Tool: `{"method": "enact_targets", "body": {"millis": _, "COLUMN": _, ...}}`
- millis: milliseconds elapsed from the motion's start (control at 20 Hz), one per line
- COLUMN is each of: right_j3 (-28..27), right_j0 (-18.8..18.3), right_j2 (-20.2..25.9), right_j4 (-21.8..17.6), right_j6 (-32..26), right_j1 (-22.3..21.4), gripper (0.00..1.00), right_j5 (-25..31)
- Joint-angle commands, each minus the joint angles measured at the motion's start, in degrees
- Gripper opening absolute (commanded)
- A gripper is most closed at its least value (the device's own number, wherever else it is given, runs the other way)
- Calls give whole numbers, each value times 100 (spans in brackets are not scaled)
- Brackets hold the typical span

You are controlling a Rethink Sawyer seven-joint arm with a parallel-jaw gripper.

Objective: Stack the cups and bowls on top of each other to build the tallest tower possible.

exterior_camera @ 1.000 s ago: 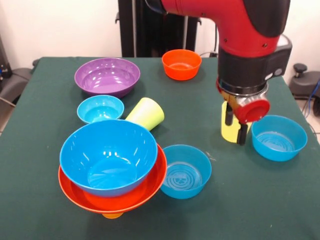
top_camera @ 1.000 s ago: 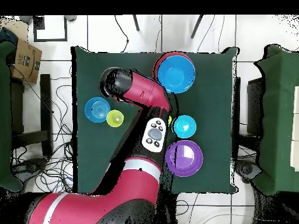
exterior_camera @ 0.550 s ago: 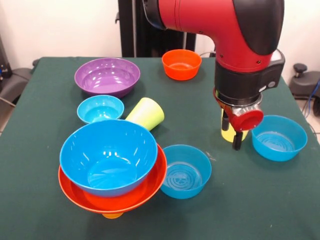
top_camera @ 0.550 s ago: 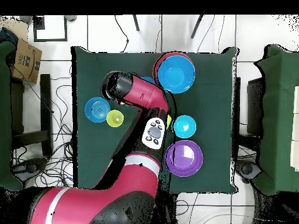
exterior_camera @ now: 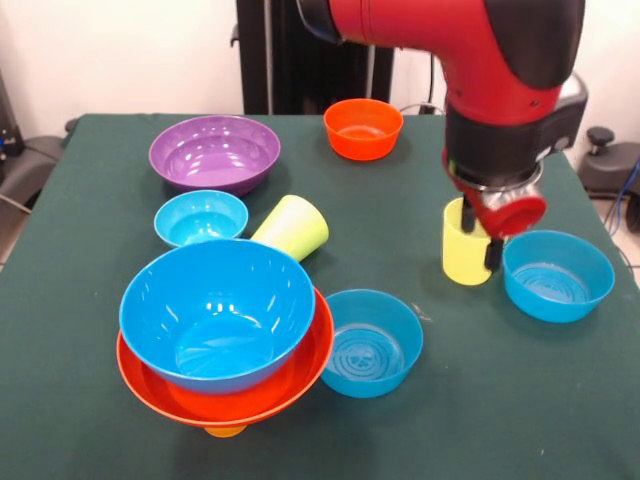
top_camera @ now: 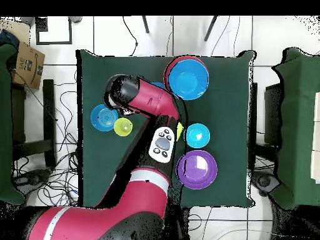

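My tower (exterior_camera: 225, 345) stands at the near left of the desk (exterior_camera: 520, 400): a big blue bowl (exterior_camera: 217, 312) nested in the wide orange bowl (exterior_camera: 250, 395), with only a sliver of orange cup (exterior_camera: 224, 431) showing beneath. That is three pieces up, and seven more are loose.

My claw (exterior_camera: 478, 238) is open in the air on the near side of the yellow cup (exterior_camera: 464, 246), which stands upright just beside a medium blue bowl (exterior_camera: 557, 275). The fingers are clear of its rim; the cup seems to rest on the desk.

Loose on the desk are the purple bowl (exterior_camera: 214, 152), the small blue bowl (exterior_camera: 200, 217), the green cup (exterior_camera: 292, 227) lying on its side against the tower, the second medium blue bowl (exterior_camera: 371, 342), and the small orange bowl (exterior_camera: 362, 128) at the far side. I judge the work roughly a third done.
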Motion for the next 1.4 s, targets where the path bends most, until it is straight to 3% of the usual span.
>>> {"method": "enact_targets", "body": {"millis": 50, "right_j3": 501, "right_j0": 101, "right_j2": 582, "right_j4": -8, "right_j6": 498, "right_j1": -585, "gripper": 100, "right_j5": 877}}
{"method": "enact_targets", "body": {"millis": 250, "right_j3": 651, "right_j0": 126, "right_j2": 592, "right_j4": 7, "right_j6": 467, "right_j1": -701, "gripper": 100, "right_j5": 886}}
{"method": "enact_targets", "body": {"millis": 550, "right_j3": 776, "right_j0": 63, "right_j2": 758, "right_j4": -3, "right_j6": 332, "right_j1": -489, "gripper": 100, "right_j5": 728}}
{"method": "enact_targets", "body": {"millis": 750, "right_j3": 1063, "right_j0": 33, "right_j2": 935, "right_j4": 181, "right_j6": 306, "right_j1": -437, "gripper": 100, "right_j5": 342}}
{"method": "enact_targets", "body": {"millis": 1000, "right_j3": 1224, "right_j0": 24, "right_j2": 1030, "right_j4": 306, "right_j6": 305, "right_j1": -474, "gripper": 100, "right_j5": 274}}
{"method": "enact_targets", "body": {"millis": 1400, "right_j3": 1201, "right_j0": 53, "right_j2": 1000, "right_j4": 174, "right_j6": 331, "right_j1": -387, "gripper": 100, "right_j5": 150}}
